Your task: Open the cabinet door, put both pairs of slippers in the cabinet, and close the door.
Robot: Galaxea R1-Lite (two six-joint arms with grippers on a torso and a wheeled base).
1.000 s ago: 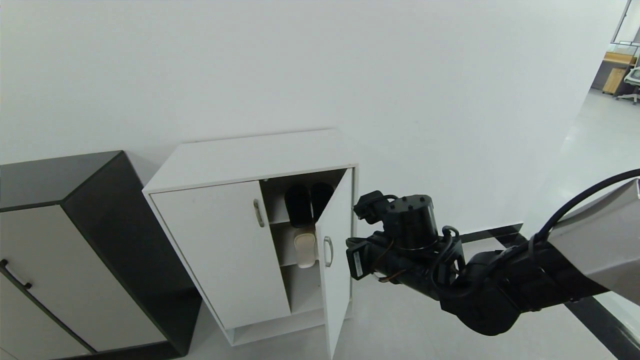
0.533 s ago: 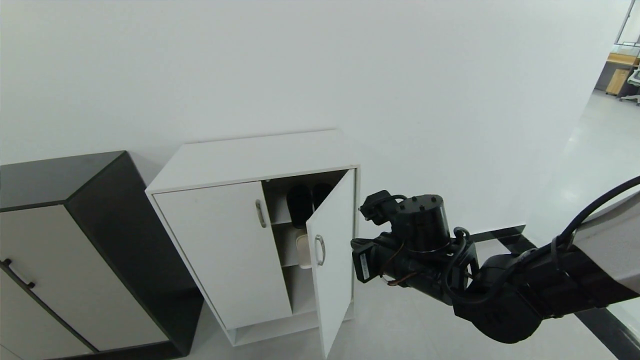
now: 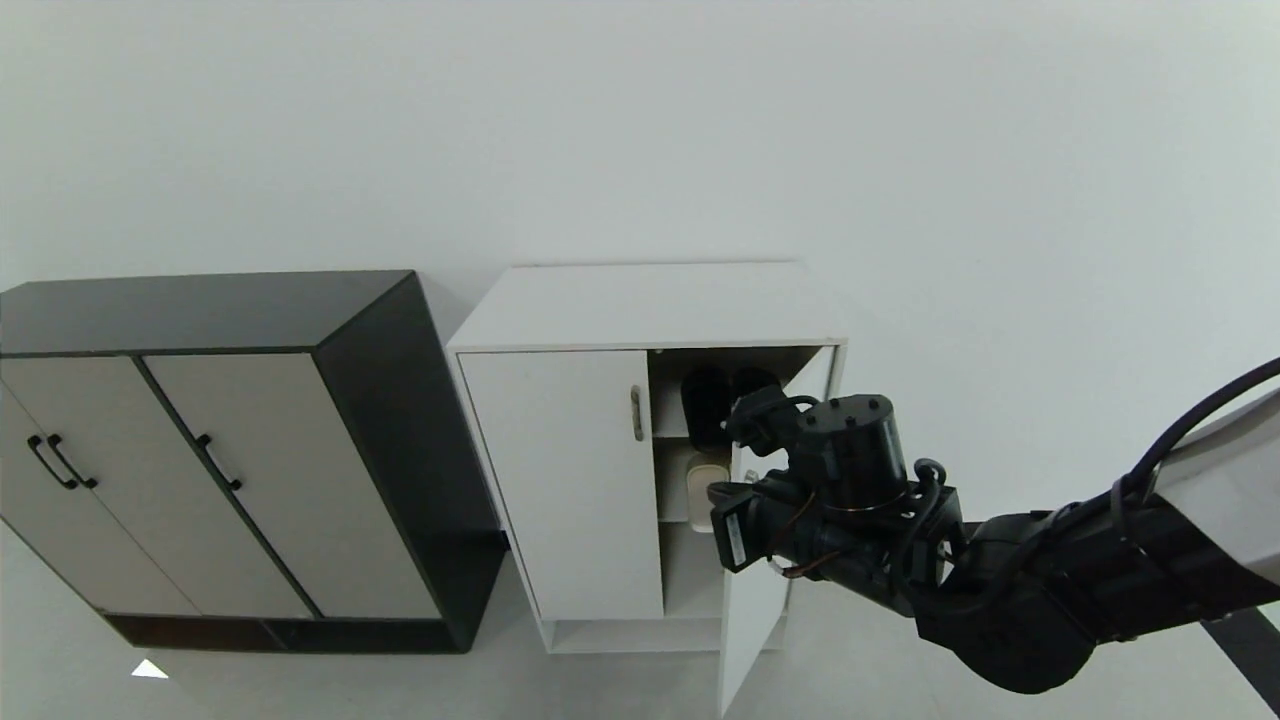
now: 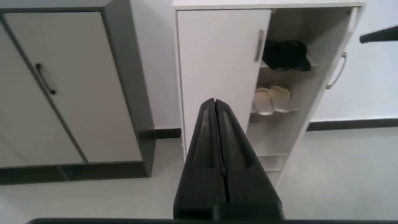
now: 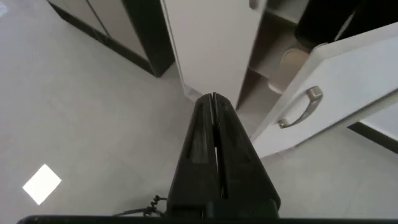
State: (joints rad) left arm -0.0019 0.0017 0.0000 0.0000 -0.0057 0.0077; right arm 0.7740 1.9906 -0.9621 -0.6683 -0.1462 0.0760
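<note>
The white cabinet stands against the wall with its left door closed and its right door partly open. A black pair of slippers lies on the top shelf and a beige pair on the shelf below. My right arm's wrist hangs in front of the open door's outer face. In the right wrist view my right gripper is shut and empty, just short of the door and its handle. My left gripper is shut and empty, pointing at the cabinet from farther back.
A black cabinet with grey doors stands right beside the white one on its left. Bare grey floor stretches in front of both. The white wall rises behind them.
The whole head view has shifted, so both cabinets sit farther right in the picture. The right door is still partly open. My right arm stays by the door.
</note>
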